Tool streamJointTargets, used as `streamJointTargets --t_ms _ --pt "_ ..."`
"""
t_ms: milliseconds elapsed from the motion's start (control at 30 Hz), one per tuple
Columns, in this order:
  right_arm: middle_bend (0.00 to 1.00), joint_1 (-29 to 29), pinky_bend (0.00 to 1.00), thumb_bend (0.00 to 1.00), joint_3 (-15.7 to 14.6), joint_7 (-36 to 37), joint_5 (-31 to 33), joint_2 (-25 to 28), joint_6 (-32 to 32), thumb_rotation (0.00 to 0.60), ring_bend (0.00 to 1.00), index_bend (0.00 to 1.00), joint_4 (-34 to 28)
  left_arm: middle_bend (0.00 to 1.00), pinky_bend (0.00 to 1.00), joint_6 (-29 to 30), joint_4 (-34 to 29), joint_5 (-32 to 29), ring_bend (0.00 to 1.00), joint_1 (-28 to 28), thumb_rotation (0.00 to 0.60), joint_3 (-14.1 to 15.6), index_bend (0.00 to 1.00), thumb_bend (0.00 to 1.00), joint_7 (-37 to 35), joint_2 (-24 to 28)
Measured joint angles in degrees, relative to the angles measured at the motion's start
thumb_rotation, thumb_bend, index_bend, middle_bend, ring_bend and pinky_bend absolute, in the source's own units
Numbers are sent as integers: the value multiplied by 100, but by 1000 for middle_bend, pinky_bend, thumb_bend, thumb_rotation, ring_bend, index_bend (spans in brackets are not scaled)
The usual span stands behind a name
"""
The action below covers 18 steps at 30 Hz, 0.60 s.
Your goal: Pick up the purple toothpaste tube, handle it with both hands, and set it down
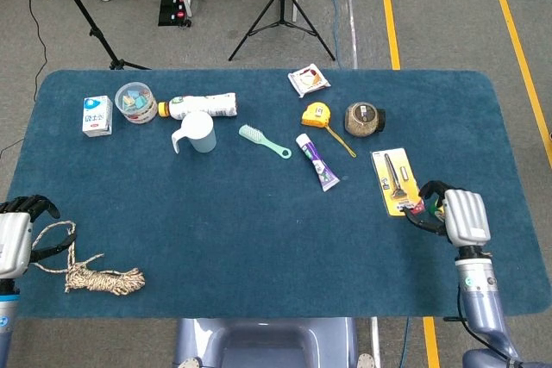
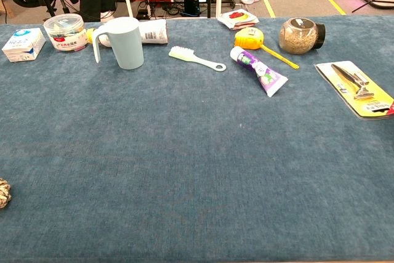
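Observation:
The purple and white toothpaste tube (image 1: 317, 161) lies flat on the blue table (image 1: 259, 239), cap toward the back, just in front of the yellow tape measure (image 1: 316, 115). The chest view shows the tube (image 2: 258, 72) lying free with nothing touching it. My right hand (image 1: 457, 215) hovers at the front right of the table, far from the tube, fingers loosely curved and holding nothing. At the front left edge my left hand (image 1: 15, 243) is partly cut off, fingers apart and empty. The chest view shows neither hand.
A razor pack (image 1: 395, 181) lies just left of my right hand. A glass jar (image 1: 364, 119), a green brush (image 1: 263, 140) and a pale blue cup (image 1: 198, 133) stand behind the tube. A rope bundle (image 1: 99, 279) lies beside my left hand.

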Motion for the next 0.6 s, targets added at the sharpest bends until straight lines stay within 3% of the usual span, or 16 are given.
streamJointTargets --t_ms 267,600 --pt "509 -717 527 322 -251 41 -238 260 524 306 585 485 -263 475 406 360 204 356 377 458 529 227 540 93 42 -168" --pt "508 -1505 515 323 -392 122 -586 522 1200 308 585 473 -542 400 393 238 -179 499 307 754 535 537 485 93 58 169"
